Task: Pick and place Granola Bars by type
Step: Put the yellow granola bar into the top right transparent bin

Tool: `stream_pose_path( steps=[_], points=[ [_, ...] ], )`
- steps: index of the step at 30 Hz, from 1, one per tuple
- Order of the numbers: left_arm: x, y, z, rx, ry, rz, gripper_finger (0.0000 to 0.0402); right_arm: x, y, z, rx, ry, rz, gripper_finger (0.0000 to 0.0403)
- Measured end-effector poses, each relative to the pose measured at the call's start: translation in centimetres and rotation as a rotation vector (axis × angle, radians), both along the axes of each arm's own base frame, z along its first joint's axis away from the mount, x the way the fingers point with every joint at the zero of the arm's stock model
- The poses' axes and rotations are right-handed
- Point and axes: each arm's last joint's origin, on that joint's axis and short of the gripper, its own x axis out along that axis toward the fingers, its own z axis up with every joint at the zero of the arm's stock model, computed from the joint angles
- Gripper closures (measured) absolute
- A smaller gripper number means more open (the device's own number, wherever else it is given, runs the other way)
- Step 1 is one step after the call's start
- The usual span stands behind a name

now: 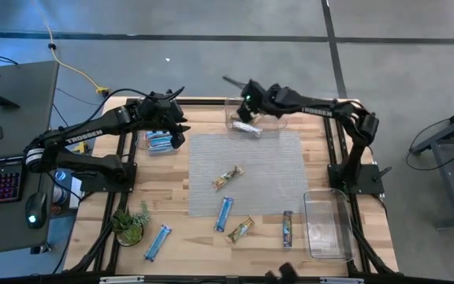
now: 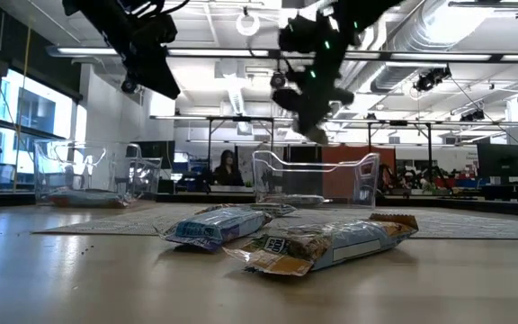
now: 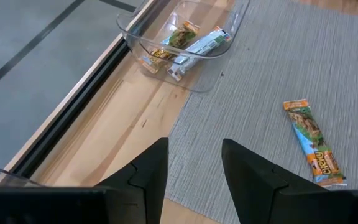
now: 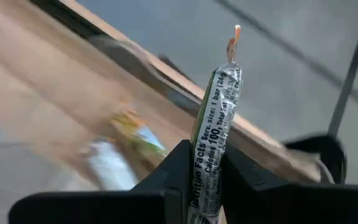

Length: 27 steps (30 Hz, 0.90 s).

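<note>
The right gripper (image 4: 205, 180) pinched 1 granola bar (image 4: 215, 124) above the far clear bin (image 1: 254, 125) — placing step; next, release inside. The left gripper (image 3: 194, 177) hovered open, empty.

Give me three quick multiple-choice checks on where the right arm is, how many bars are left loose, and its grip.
1. Where is the right gripper?
A. above the far clear bin
B. above the plant
C. above the near right bin

2. How many bars lie outside the bins in the high view?
A. three
B. five
C. eight

3. What state is the right gripper in?
A. open and empty
B. shut on a granola bar
C. shut on nothing

Key:
1 A: the high view shows it over that bin.
2 B: blue bars, tan bars and one dark bar.
3 B: the right wrist view shows the wrapper clamped between its fingers.
</note>
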Motion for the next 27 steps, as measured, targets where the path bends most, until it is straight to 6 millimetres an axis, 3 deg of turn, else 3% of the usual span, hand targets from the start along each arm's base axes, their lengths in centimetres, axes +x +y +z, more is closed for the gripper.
stream_pose_path(
  steps=[5,11,27],
  points=[
    [0.0,0.0,0.0,0.006,0.003,-0.005,0.0257,-2.5,-2.7,-3.9,0.113,-0.050,-0.050,0.0355],
    [0.0,0.0,0.0,0.006,0.004,-0.006,0.0257,-3.6,-2.9,-7.2,0.161,-0.103,-0.025,0.0354],
    [0.0,0.0,0.0,0.006,0.003,-0.008,0.0257,-4.3,-2.5,-8.2,0.213,-0.056,0.011,0.0317]
  ],
)
